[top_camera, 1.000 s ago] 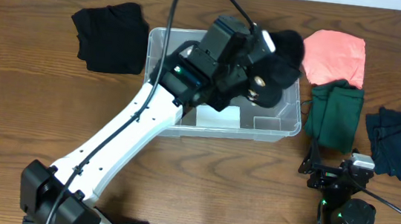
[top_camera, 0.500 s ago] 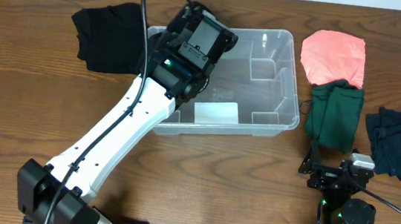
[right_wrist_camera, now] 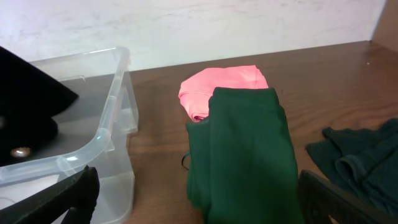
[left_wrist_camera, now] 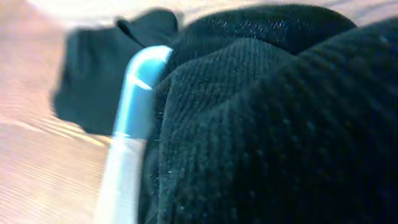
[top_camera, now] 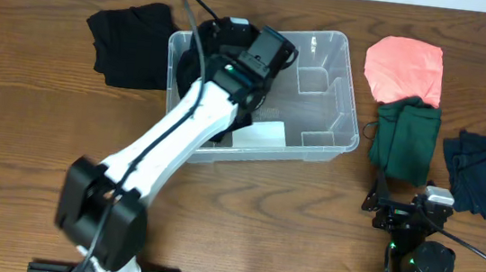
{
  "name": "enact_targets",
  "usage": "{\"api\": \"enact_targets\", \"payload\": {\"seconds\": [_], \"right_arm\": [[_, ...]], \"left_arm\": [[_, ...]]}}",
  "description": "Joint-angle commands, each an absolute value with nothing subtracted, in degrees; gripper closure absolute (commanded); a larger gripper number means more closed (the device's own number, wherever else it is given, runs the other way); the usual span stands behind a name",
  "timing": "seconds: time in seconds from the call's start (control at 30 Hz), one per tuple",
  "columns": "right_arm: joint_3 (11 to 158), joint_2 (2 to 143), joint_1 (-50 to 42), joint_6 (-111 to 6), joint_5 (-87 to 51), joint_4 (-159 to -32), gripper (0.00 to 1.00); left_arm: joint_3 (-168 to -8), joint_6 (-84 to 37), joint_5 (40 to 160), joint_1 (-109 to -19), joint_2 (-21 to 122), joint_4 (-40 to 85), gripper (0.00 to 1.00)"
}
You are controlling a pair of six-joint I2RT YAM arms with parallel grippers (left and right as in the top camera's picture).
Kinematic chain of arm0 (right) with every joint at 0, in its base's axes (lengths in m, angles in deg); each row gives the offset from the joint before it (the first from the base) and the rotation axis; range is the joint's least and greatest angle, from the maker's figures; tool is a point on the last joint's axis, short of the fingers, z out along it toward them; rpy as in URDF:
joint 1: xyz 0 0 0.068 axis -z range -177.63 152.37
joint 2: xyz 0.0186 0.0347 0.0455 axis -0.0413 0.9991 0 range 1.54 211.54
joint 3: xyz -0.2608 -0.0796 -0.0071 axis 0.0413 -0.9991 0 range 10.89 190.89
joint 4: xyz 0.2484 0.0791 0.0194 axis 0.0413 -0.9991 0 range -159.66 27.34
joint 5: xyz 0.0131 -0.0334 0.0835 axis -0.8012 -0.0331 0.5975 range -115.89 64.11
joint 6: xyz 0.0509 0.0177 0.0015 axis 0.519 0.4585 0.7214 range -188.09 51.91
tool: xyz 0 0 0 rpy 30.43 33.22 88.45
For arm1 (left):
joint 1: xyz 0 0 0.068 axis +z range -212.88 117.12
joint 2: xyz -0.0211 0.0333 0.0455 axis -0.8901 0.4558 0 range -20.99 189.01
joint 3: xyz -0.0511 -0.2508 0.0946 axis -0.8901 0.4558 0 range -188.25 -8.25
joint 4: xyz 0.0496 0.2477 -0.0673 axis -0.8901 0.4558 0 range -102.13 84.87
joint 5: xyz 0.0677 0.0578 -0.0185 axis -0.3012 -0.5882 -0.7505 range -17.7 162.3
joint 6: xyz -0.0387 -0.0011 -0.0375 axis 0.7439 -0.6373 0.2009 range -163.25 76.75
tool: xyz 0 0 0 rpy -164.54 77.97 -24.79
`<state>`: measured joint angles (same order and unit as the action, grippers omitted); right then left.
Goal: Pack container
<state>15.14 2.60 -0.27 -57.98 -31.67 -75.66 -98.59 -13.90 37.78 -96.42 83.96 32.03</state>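
The container point(top_camera: 328, 100) is a clear plastic bin with a white label point(top_camera: 261, 136) at the middle back of the table. My left gripper point(top_camera: 225, 62) is above its left half. It is shut on a black knit garment point(top_camera: 182, 77), which fills the left wrist view point(left_wrist_camera: 280, 124) and hides the fingers. The bin's rim point(left_wrist_camera: 134, 93) runs beside the garment. My right gripper point(right_wrist_camera: 199, 208) is open and empty, low at the front right point(top_camera: 403, 207). It faces a dark green garment.
Another black garment point(top_camera: 131, 43) lies on the table left of the bin and shows in the left wrist view point(left_wrist_camera: 93, 74). Right of the bin lie a pink garment point(top_camera: 404, 70), a dark green one point(top_camera: 404, 139) and a navy one point(top_camera: 484, 170).
My left arm swung from the bin's right end to its left half and came lower over it with the black garment. The bin shifted slightly left. The right arm has not moved.
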Motion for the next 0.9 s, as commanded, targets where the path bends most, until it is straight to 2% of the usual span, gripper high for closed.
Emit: {"api": "enact_targets", "payload": {"seconds": [0.0, 0.23, 0.5, 0.87], "right_arm": [[14.97, 2.29, 0.39, -57.42, -31.48, -75.72, 0.01], [14.97, 2.29, 0.39, -57.42, -31.48, -75.72, 0.01], [14.97, 2.29, 0.39, -57.44, -31.48, -75.72, 0.01], [14.97, 2.29, 0.39, -57.42, -31.48, -75.72, 0.01]], "left_arm": [[-100.25, -4.29, 41.49, -96.16, 87.74, 28.9, 0.94], [-100.25, -4.37, 54.39, -96.84, 91.43, 20.93, 0.94], [-100.43, -13.25, 54.23, -97.14, 88.64, 22.08, 0.94], [-100.43, -20.96, 50.26, -97.12, 76.83, 32.29, 0.94]]}}
